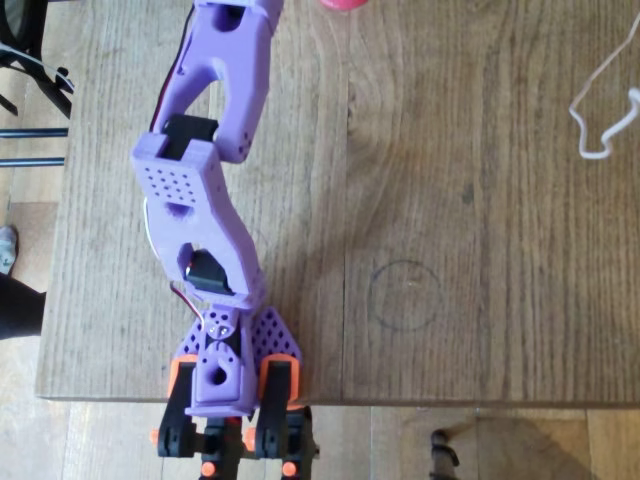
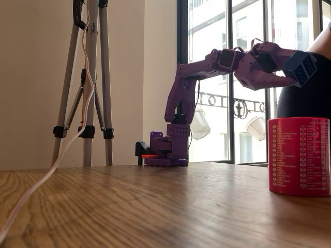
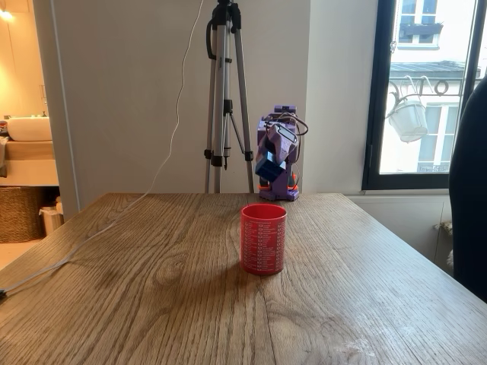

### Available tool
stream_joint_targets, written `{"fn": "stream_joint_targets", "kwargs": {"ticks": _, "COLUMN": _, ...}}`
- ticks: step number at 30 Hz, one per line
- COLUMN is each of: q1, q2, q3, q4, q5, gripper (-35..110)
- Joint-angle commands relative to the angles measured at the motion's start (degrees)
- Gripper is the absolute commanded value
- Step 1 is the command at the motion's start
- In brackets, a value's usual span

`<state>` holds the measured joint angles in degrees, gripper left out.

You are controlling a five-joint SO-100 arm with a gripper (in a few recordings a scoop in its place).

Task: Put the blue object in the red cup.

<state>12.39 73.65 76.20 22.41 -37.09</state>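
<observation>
Fixed view, fingers (image 2: 301, 68) gripping blue object (image 2: 305, 66), raised above red cup (image 2: 299, 155)

The purple arm (image 1: 215, 190) is viewed straight down from above in the overhead view, its base at the bottom edge. In a fixed view the table (image 2: 155, 206) is skimmed from the side at board height, the red cup (image 2: 299, 155) close by. In another, arm (image 3: 275, 156) and cup (image 3: 263, 237) are faced head-on from the far end.

place: home | signs — wooden table (image 3: 152, 251), balcony window (image 3: 422, 91), washbasin (image 3: 29, 128), wicker basket (image 3: 19, 213)
</observation>
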Motion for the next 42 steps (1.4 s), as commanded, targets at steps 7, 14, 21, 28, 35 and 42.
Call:
{"fn": "stream_joint_targets", "kwargs": {"ticks": 7, "q1": 1.6, "q2": 4.7, "q3": -1.1, "q4": 5.1, "q5": 0.0, "gripper": 39}}
{"fn": "stream_joint_targets", "kwargs": {"ticks": 14, "q1": 2.0, "q2": 5.5, "q3": -0.4, "q4": 5.1, "q5": 0.0, "gripper": 42}}
{"fn": "stream_joint_targets", "kwargs": {"ticks": 21, "q1": 1.8, "q2": 6.9, "q3": 1.0, "q4": 4.9, "q5": -0.6, "gripper": 0}}
{"fn": "stream_joint_targets", "kwargs": {"ticks": 28, "q1": 1.6, "q2": 8.7, "q3": 2.9, "q4": 6.0, "q5": -0.8, "gripper": 0}}
{"fn": "stream_joint_targets", "kwargs": {"ticks": 35, "q1": -3.4, "q2": 13.2, "q3": -5.5, "q4": 35.3, "q5": 17.1, "gripper": 0}}
{"fn": "stream_joint_targets", "kwargs": {"ticks": 42, "q1": -15.6, "q2": 36.6, "q3": 3.0, "q4": 53.4, "q5": 30.1, "gripper": 0}}
